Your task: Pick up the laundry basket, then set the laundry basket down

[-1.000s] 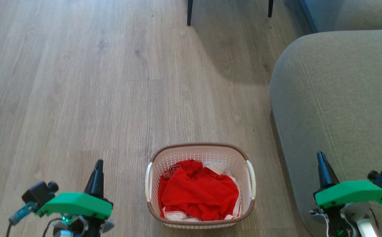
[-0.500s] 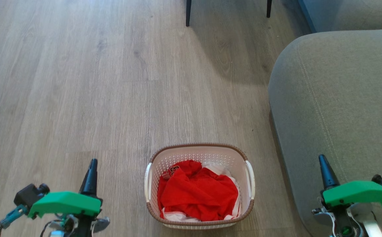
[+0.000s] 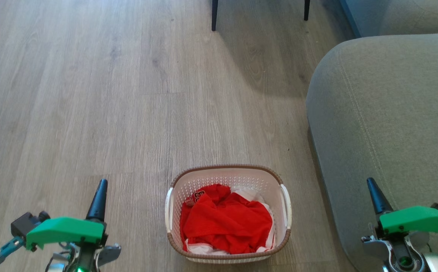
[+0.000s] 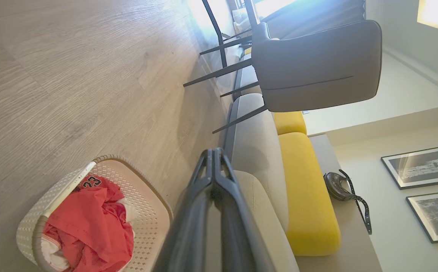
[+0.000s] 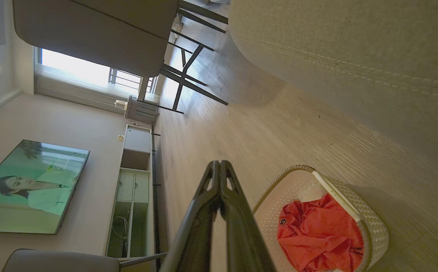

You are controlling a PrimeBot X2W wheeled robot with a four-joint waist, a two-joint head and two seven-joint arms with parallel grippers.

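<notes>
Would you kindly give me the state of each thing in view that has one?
Basket, upright on the floor, holding clothes, ungripped.
Clothes, crumpled inside the basket.
Left gripper, shut, empty, left of the basket, apart from it.
Right gripper, shut, empty, right of the basket, apart from it.
TV, on.

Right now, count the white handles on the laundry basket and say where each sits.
2. The left handle is on the left wall of the laundry basket, the right handle on its right wall; neither is hidden.
</notes>
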